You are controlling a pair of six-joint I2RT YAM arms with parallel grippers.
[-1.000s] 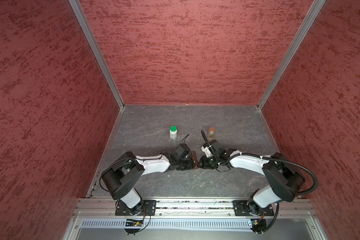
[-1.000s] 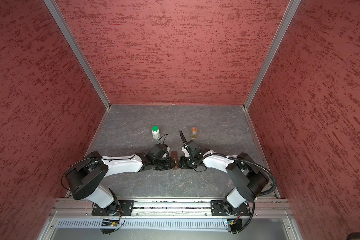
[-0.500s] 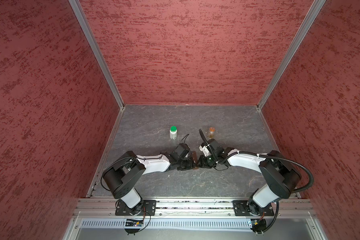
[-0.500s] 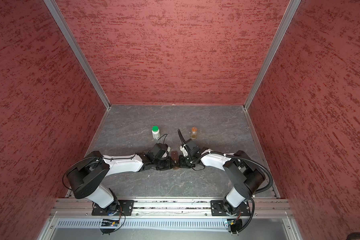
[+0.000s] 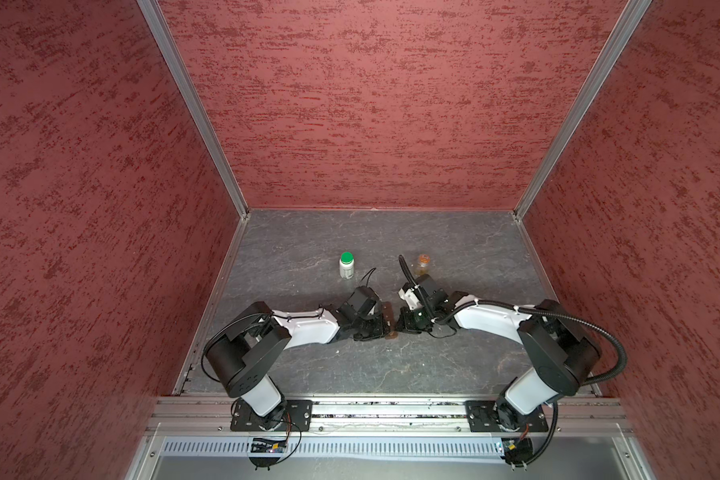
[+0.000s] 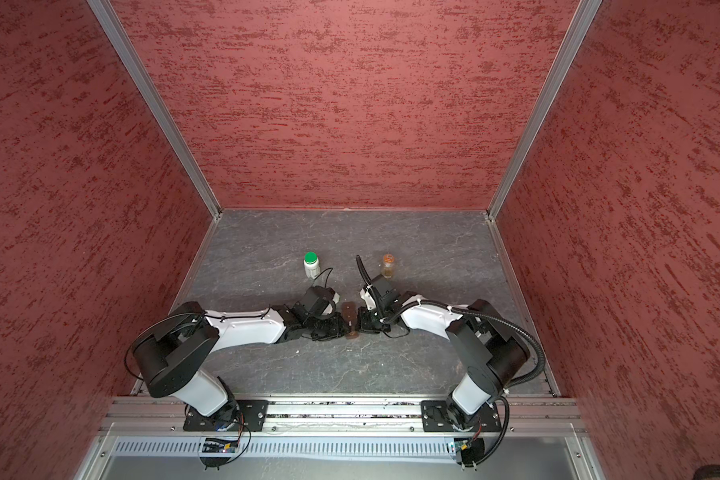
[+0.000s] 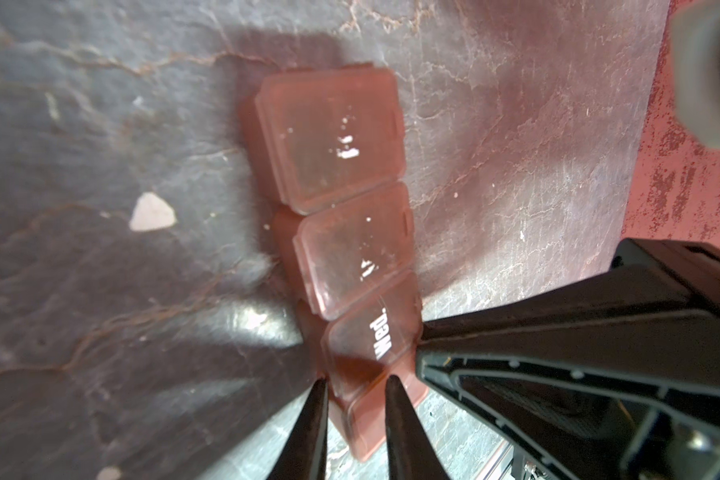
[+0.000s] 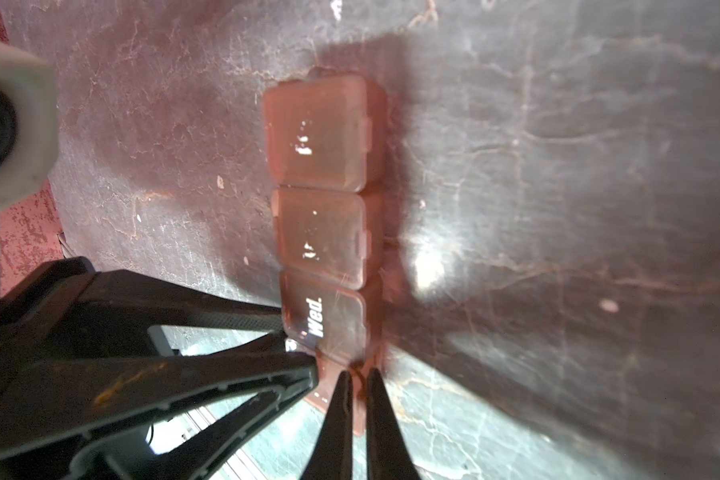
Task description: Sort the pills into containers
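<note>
The right gripper (image 8: 358,374) has closed from a wider gap to a tight pinch on an edge tab of the translucent orange plastic pill organiser (image 8: 321,232), beside the "Wed." lid. The left gripper (image 7: 356,384) has narrowed to clamp that same end from the opposite side. The organiser lies flat on the dark grey stone-patterned table (image 5: 391,374) between the arms, so lid-opening looks imminent.

My left arm (image 6: 246,328) and right arm (image 6: 427,320) walled in the translucent reddish plastic pill organiser (image 6: 349,316); beyond it I saw a lane between the green-capped white bottle (image 6: 311,266) and the small amber bottle (image 6: 387,266).
</note>
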